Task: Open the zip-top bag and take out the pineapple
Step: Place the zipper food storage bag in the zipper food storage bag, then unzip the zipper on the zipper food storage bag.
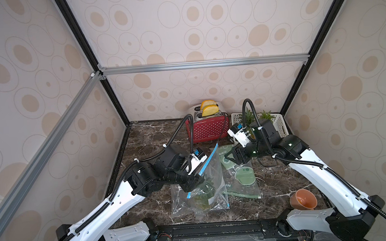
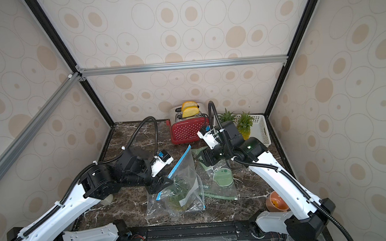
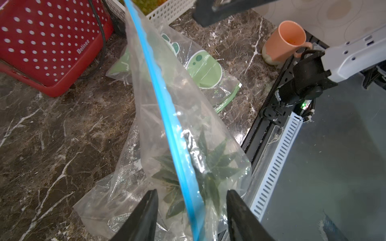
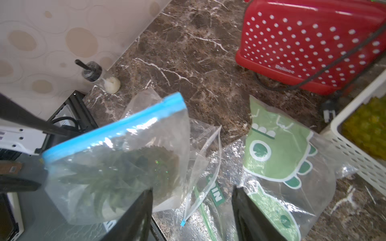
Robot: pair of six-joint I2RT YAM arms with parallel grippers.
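Though dim inside the zip-top bag [image 3: 188, 104] — pineapple [image 3: 211, 167], leaves alone distinct.

A red toaster [image 1: 207, 129] holding bread slices [image 1: 209, 109] stood on the marble worktop [image 1: 147, 137] beside a white basket [image 1: 279, 122]; an orange mug [image 1: 303, 199] sat near the front edge.

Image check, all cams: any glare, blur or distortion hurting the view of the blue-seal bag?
Both top views: walls stretched toward corners, light even, zip-top bag readable. Left wrist: sharp, small glints by the blue seal. Right wrist: mostly sharp, pineapple hazy behind the plastic, white basket blurred.
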